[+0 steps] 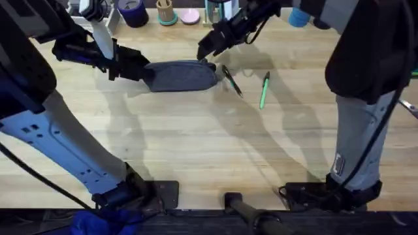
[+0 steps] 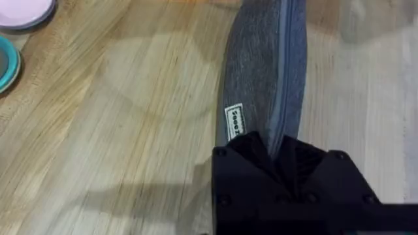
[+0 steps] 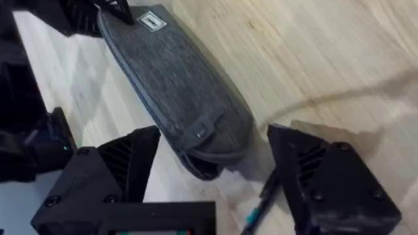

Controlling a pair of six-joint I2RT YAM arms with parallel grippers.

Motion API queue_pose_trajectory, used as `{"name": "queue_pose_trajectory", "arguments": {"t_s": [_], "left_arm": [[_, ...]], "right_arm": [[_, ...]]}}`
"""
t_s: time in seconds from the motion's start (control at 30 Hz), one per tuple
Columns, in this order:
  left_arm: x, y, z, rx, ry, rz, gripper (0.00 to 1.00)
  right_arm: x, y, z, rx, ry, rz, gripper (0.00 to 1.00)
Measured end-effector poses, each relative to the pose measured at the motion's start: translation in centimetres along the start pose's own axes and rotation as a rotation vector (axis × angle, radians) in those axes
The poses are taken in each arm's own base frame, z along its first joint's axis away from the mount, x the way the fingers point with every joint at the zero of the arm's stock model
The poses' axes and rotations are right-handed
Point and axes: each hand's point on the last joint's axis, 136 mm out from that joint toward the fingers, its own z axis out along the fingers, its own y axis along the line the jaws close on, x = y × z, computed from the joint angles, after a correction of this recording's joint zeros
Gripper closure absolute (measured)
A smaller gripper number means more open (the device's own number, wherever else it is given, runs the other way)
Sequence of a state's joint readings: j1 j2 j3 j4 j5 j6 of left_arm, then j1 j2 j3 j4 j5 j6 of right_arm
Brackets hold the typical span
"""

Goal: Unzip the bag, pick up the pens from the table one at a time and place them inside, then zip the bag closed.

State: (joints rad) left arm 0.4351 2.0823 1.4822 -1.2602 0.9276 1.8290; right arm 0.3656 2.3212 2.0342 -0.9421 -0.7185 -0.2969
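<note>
The blue-grey bag (image 1: 181, 76) stands on its long edge on the table (image 1: 196, 143) at the back middle, its zipper running along the top (image 2: 285, 59). My left gripper (image 1: 139, 69) is shut on the bag's left end, and the pinch is plain in the left wrist view (image 2: 279, 151). My right gripper (image 1: 206, 52) hovers open over the bag's right end (image 3: 196, 130), its fingers (image 3: 130, 156) spread to either side of it. The black pen (image 1: 232, 81) lies just right of the bag. Farther right is the green pen (image 1: 264, 89).
Along the back edge stand a dark-blue cup (image 1: 134, 12), a wooden holder on a teal coaster (image 1: 166, 13), a pink lid (image 1: 190, 16) and a blue object (image 1: 298, 17). Bare wood stretches across the near half of the table.
</note>
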Motion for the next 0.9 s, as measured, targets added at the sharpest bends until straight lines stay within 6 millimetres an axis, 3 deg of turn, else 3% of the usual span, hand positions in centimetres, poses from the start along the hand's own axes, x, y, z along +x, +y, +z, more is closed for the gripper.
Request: {"name": "queue_pose_trajectory", "arguments": {"t_s": [0.13,0.43,0.67,0.9], "left_arm": [[0.0,0.0,0.0,0.0,0.0,0.0,0.959],[0.0,0.0,0.0,0.0,0.0,0.0,0.959],[0.0,0.0,0.0,0.0,0.0,0.0,0.959],[0.0,0.0,0.0,0.0,0.0,0.0,0.959]], "right_arm": [[-0.3,0.2,0.4,0.01,-0.001,0.042,0.007],[0.2,-1.5,0.5,0.119,0.017,0.196,0.007],[0.3,-0.9,1.3,0.16,0.038,0.245,0.007],[-1.0,0.4,0.8,0.172,0.024,0.243,0.019]]}}
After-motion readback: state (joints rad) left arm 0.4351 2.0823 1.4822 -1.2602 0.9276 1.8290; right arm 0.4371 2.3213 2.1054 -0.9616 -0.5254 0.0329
